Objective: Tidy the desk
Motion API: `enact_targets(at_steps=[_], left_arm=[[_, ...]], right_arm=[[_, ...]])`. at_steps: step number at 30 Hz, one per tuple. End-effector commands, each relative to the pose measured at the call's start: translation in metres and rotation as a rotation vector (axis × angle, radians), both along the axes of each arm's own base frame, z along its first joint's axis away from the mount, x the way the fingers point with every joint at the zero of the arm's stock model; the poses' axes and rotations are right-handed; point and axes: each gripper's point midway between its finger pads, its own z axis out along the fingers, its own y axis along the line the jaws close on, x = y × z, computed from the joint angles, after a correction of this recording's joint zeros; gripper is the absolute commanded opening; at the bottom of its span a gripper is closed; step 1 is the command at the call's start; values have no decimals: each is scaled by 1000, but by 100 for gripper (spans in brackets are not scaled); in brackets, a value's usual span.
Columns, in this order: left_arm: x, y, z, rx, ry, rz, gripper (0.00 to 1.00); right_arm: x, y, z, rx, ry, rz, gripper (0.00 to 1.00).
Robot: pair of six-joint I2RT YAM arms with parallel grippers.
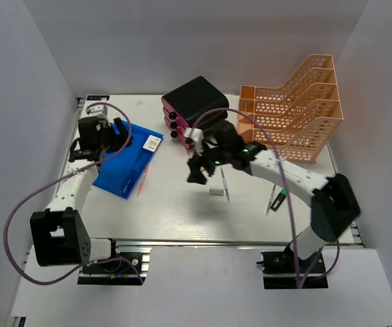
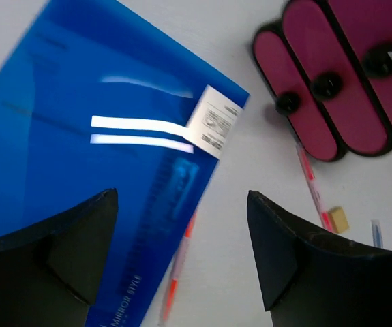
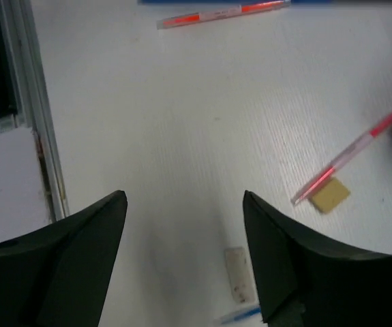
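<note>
Top view: the white tabletop [image 1: 182, 211] spreads beneath both arms, with the left gripper [image 1: 117, 133] over a blue folder [image 1: 124, 167] and the right gripper [image 1: 199, 167] above mid-tabletop.
Left wrist: jaws spread, empty, above the folder's edge.
Right wrist: jaws spread, empty, tabletop below, a red pen [image 3: 352, 157] nearby.

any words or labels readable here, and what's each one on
"MIRROR STYLE": printed near the edge of the blue folder, seen from the left wrist.
White sticker on the folder: has print and a code, too blurred to read.
Red pen: markings too blurred to read.
Nothing else legible.
</note>
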Motion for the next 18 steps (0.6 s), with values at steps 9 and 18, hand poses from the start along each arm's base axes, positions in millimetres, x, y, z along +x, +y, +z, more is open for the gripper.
enact_targets(at_steps=[9,18], left_arm=[[38,123,-36,-102,150,238,92],[71,149,-58,-35,150,188,94]], right_arm=[[71,151,16,107,129,-307,89],[117,207,-13,184,135,-555,89]])
